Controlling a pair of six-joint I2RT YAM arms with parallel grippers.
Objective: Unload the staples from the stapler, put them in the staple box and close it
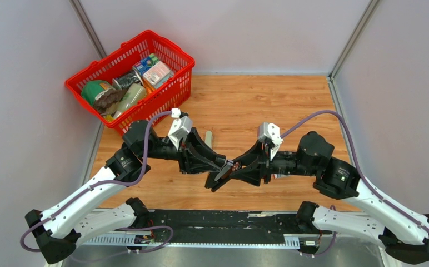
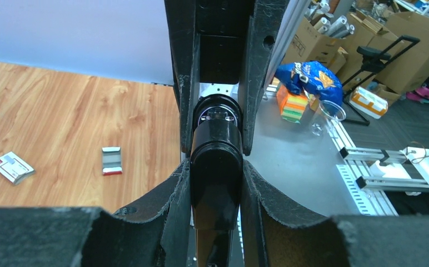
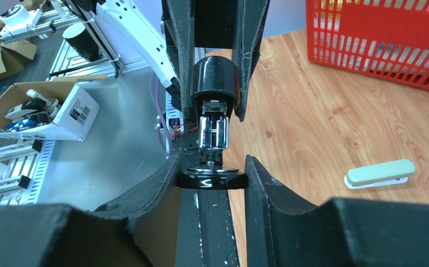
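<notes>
The black stapler [image 1: 222, 173] hangs above the table between my two grippers, opened out. My left gripper [image 1: 221, 164] is shut on its black top arm [image 2: 217, 183]. My right gripper [image 1: 238, 170] is shut on its black base [image 3: 212, 181]. The silvery metal channel [image 3: 213, 131] shows between the two parts in the right wrist view. A short silvery-grey strip with a red edge [image 2: 111, 161], seemingly staples, lies on the wood. I cannot tell whether staples sit inside the channel.
A red basket [image 1: 183, 58] full of items stands at the back left. A grey-beige oblong bar [image 1: 208, 138] lies behind my left gripper and also shows in the right wrist view [image 3: 380, 173]. A small white-and-red box [image 2: 11, 167] lies on the wood.
</notes>
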